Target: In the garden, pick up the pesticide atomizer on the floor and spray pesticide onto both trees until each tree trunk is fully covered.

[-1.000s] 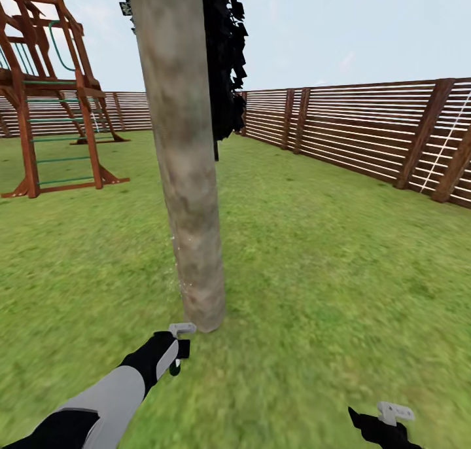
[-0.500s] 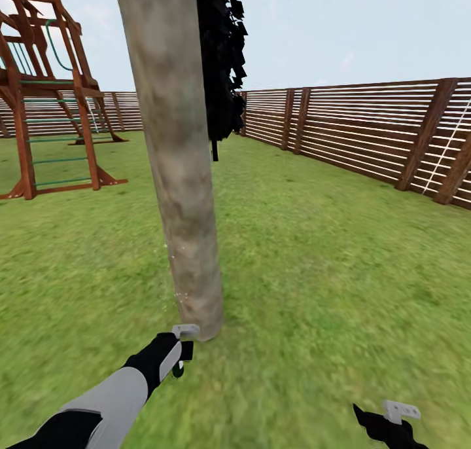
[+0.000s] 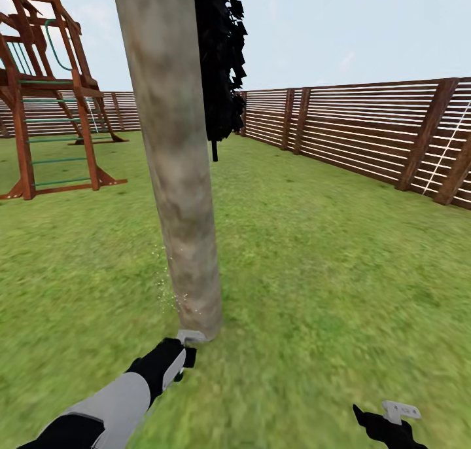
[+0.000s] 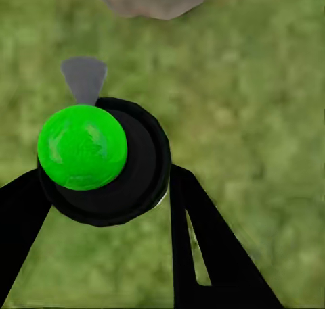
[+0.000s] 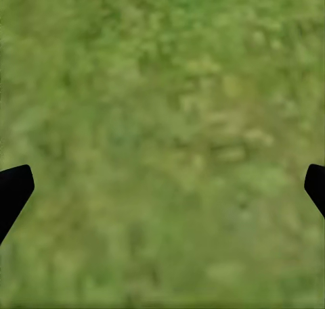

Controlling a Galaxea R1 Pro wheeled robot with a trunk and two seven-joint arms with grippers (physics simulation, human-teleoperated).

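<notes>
Far off to the left of the left gripper (image 3: 185, 352), across the grass (image 3: 314, 252), stands a wooden play frame (image 3: 46, 95) with green rungs, backed by the slatted fence (image 3: 366, 131). Nearer, the left arm (image 3: 124, 390) reaches forward low over the lawn, and its gripper is clamped on the pesticide atomizer (image 4: 108, 161): in the left wrist view the two black fingers (image 4: 203, 248) press against either side of a round black body capped with a bright green dome (image 4: 82, 147), with a small grey nozzle (image 4: 84, 78) sticking out past it toward the tree. Just ahead of that gripper, almost touching its pale tip, is the foot of the tree trunk (image 3: 176, 161), a thick mottled grey-brown column rising out of the top of the head view. A thin scatter of whitish specks of pesticide (image 3: 163, 285) hangs beside the lower trunk, just above and slightly left of the gripper. Behind the trunk a black-leaved tree (image 3: 219, 63) on a thin dark stem shows. Well to the right, the right gripper (image 3: 392, 423) hangs low over bare grass, apart from everything; the right wrist view shows its two dark fingertips (image 5: 15, 191) spread wide with nothing between them.
</notes>
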